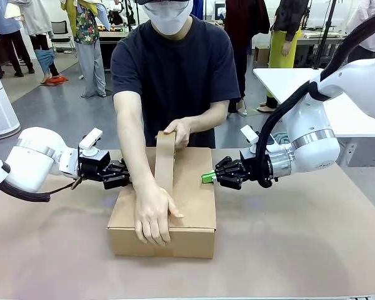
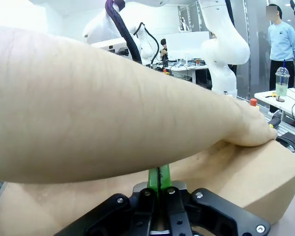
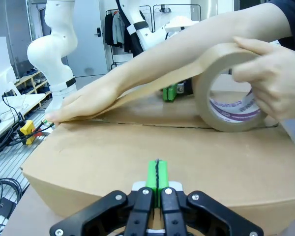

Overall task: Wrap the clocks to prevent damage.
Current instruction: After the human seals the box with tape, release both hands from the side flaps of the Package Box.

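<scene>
A closed cardboard box (image 1: 194, 194) lies mid-table; the clocks are out of view. A person stretches a strip of brown tape (image 1: 165, 159) across its lid. One hand (image 1: 153, 215) presses the strip down at the near edge. The other hand (image 1: 178, 131) holds the tape roll (image 3: 231, 103) at the far edge. My left gripper (image 1: 126, 177) is shut, its green tips resting at the box's left top edge under the person's forearm (image 2: 113, 108). My right gripper (image 1: 207, 177) is also shut, with its tips against the right top edge of the box (image 3: 137, 157).
The brown table cover (image 1: 300, 250) lies bare to the left, right and front of the box. A white table (image 1: 281, 78) stands behind on the right. People stand farther back in the room.
</scene>
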{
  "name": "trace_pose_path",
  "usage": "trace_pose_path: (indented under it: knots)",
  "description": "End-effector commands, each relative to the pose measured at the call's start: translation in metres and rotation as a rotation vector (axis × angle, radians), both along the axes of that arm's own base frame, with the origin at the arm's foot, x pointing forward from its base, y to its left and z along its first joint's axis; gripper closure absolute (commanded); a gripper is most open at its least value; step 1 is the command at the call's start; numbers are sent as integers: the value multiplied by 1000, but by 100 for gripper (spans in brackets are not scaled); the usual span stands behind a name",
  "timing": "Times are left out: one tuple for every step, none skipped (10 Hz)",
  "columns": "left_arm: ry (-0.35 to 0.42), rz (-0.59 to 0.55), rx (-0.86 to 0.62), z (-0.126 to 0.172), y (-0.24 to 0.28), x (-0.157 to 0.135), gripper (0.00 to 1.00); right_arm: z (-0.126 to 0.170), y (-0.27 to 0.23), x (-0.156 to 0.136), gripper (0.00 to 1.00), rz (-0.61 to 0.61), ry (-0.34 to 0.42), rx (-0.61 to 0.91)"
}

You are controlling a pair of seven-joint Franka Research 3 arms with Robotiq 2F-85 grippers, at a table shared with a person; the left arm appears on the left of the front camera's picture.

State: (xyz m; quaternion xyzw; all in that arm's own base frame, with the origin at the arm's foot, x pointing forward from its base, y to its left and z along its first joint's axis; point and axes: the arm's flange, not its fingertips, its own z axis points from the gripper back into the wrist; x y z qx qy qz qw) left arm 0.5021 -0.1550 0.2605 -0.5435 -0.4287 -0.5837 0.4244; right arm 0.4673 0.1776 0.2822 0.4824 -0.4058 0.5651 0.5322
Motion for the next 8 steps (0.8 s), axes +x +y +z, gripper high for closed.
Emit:
trace_pose_path:
  knots:
    - [0,0,7,-2,-2,-1,100,-5,1,-1,99,-15,-7,-1]
    - [0,0,7,-2,-2,-1,100,-5,1,-1,99,-15,-7,-1]
    - [0,0,7,-2,-2,-1,100,-5,1,-1,99,-15,-7,-1]
    - [0,0,7,-2,-2,-1,100,-5,1,-1,99,-15,-7,-1]
    - [0,0,7,-2,-2,-1,100,-5,1,-1,99,-15,-7,-1]
    - [0,0,7,-2,-2,-1,100,-5,1,-1,99,-15,-7,-1]
    - [0,0,7,-2,-2,-1,100,-5,1,-1,99,-15,-7,-1]
    - [0,0,7,-2,-2,-1,100,-5,1,-1,99,-15,-7,-1]
